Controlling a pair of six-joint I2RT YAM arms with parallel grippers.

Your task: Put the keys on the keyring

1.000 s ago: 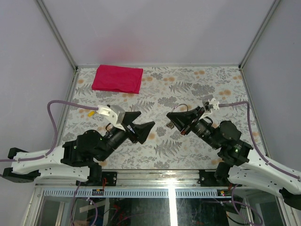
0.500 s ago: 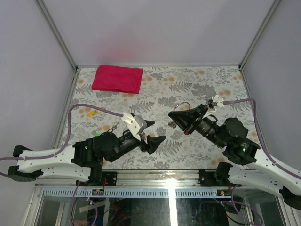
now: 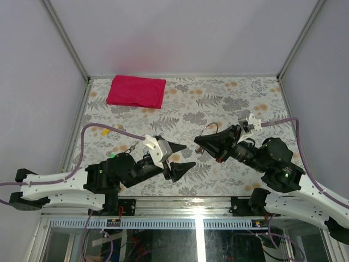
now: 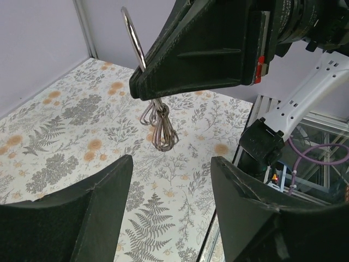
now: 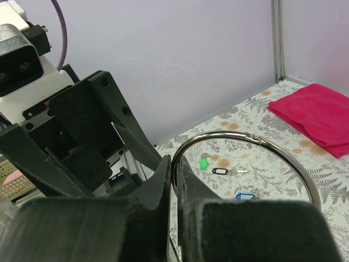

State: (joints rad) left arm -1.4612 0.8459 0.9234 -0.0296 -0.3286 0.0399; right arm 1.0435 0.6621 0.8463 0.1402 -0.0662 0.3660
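My right gripper (image 3: 197,141) is shut on the keyring, pinching its large silver ring (image 5: 245,143) at the left side and holding it above the table. In the left wrist view the ring (image 4: 133,38) stands upright in the right fingers, with a cluster of small wire rings (image 4: 161,129) hanging below. My left gripper (image 3: 189,155) is open and empty, just left of the right gripper and facing it; it also shows in its own wrist view (image 4: 172,164). One blue-headed key (image 5: 245,196) lies on the table beyond the ring. A second blue key is not visible.
A green tag (image 5: 204,162) and a dark oval tag (image 5: 220,171) lie on the table near the blue key. A folded red cloth (image 3: 136,91) lies at the far left. A yellow tag (image 3: 103,131) sits by the left edge. The frame rail (image 3: 196,201) runs along the near edge.
My left arm has swung right and slightly back, bringing its open gripper close to the right gripper. My right gripper has shifted slightly, still holding the ring.
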